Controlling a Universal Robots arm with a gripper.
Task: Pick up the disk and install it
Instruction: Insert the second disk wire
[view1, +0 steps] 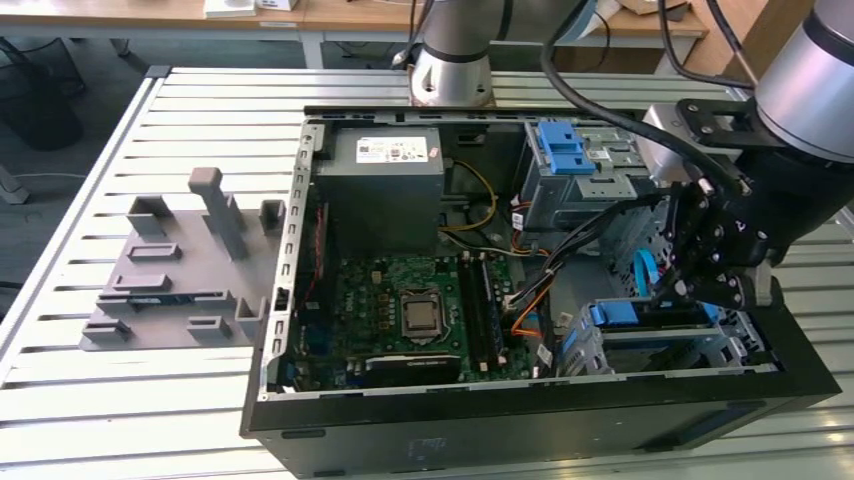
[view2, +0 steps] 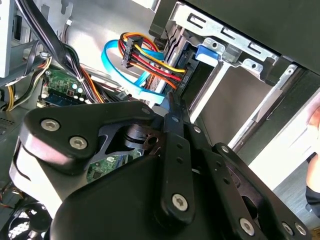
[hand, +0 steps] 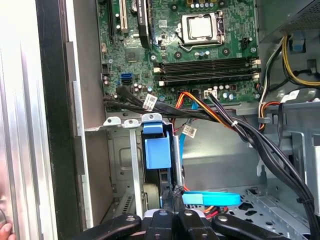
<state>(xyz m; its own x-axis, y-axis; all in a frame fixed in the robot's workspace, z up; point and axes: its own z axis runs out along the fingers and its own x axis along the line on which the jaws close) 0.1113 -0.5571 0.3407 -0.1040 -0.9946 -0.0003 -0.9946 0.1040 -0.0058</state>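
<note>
An open desktop computer case (view1: 534, 415) lies on its side on a slatted metal worktop (view1: 200, 400), with the motherboard (view1: 400, 310) facing up. The arm reaches in from the exterior view's right, and its black gripper (view1: 714, 290) hangs over the lower drive bay at the case's front corner.

The disk (view1: 647, 318) sits in that lower drive cage (view1: 667, 350), standing on edge between the metal walls, with its blue plastic bracket tab (hand: 157, 152) at the exposed end. In the first wrist view the tab faces the camera and a silver edge (hand: 176, 160) of the drive runs beside it down toward the gripper (hand: 172, 202). The fingers (hand: 170, 197) look drawn close together with their tips just at the disk's near end; whether they actually pinch it I cannot tell. In the second wrist view the black linkage of the gripper (view2: 172, 107) fills the foreground, and one narrow finger points toward the bay where the blue tab (view2: 207, 52) shows.

A light-blue data cable (hand: 210, 198) lies just beside the fingertips, and a bundle of red, yellow and black power wires (view2: 150, 62) plugs in near the bay. A second drive cage with a blue latch (view1: 567, 150) stands further back, next to the grey power-supply box (view1: 387, 175). A grey moulded fixture (view1: 180, 270) rests on the worktop right beside the case.
</note>
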